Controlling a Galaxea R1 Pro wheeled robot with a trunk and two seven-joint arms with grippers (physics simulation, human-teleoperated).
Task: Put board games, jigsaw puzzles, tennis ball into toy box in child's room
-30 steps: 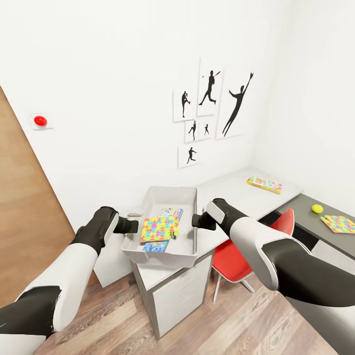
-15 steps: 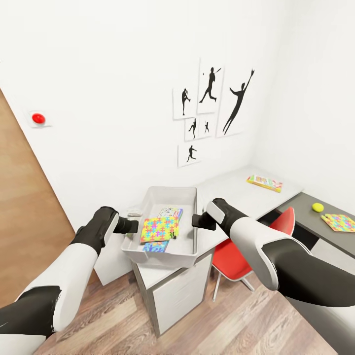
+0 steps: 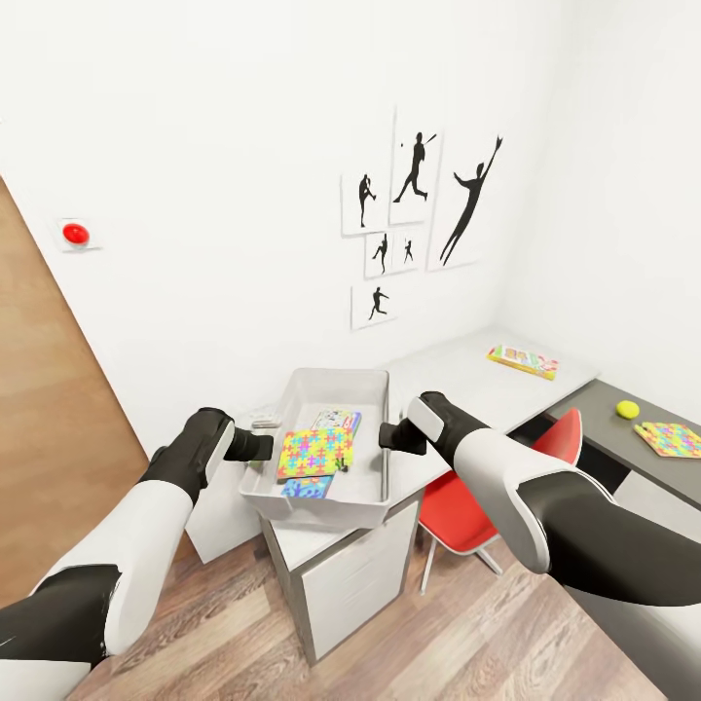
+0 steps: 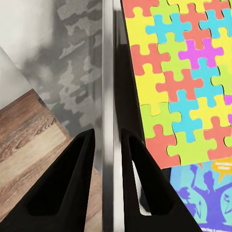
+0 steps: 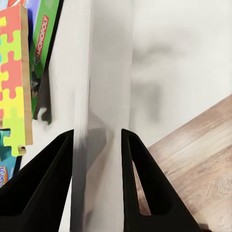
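Left tool (image 4: 107, 145) and right tool (image 5: 96, 145) each clamp opposite walls of the toy box (image 3: 375, 506).

Red chair (image 3: 465, 506): beneath the right end effector (image 3: 387, 435). Silhouette wall prints (image 3: 419, 219): above, beyond both end effectors. Red wall button (image 3: 76, 234): high, off the left end effector (image 3: 265, 447). Wooden door (image 3: 49, 428): outboard of it.

Both arms have glossy white shells with black segments at elbows and wrists. Left gripper (image 3: 261, 447) and right gripper (image 3: 389, 436) are black; wrist views show matte black, tapered, wedge-shaped fingers (image 4: 79, 183).
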